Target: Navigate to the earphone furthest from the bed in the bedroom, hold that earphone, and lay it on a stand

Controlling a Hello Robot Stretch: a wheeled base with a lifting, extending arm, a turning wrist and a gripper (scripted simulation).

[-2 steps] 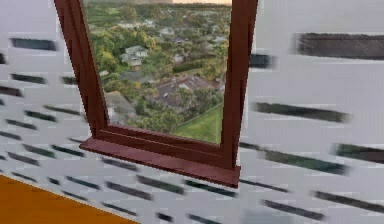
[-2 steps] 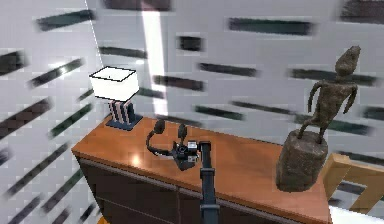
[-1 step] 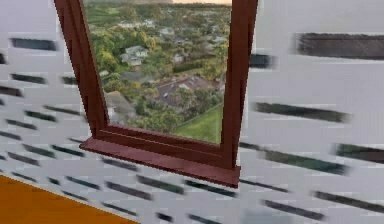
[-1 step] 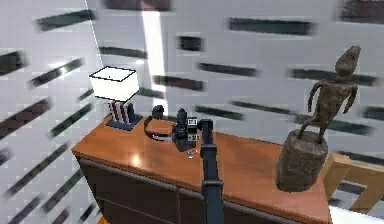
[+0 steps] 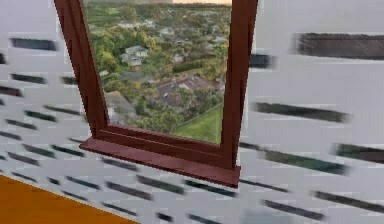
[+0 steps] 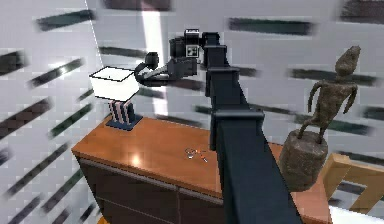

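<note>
Earphone [image 6: 196,153], if the small pale wiry thing is that, lies flat on the brown wooden worktop [image 6: 140,148] in the arm side view, near the middle of the top and just left of the dark arm [image 6: 236,130]. It is too small to tell which end points where; its thin loops seem to spread a little more along the picture's left-right than up-down, so its long axis runs roughly along the worktop's length.

The claw [image 6: 138,66] stands higher in the picture and left of that thing, well apart from it, with its thin fingers [image 6: 146,72] reaching toward the picture's left. A lamp [image 6: 114,88] with a white square shade stands on the worktop just beside and below the fingertips, but the claw has hold of nothing.

A dark carved statue [image 6: 322,120] on a rough base stands at the worktop's right end.

The forward view faces a window [image 5: 92,90] with a dark red frame in a white wall [image 5: 310,75]; houses and trees lie beyond the glass.
</note>
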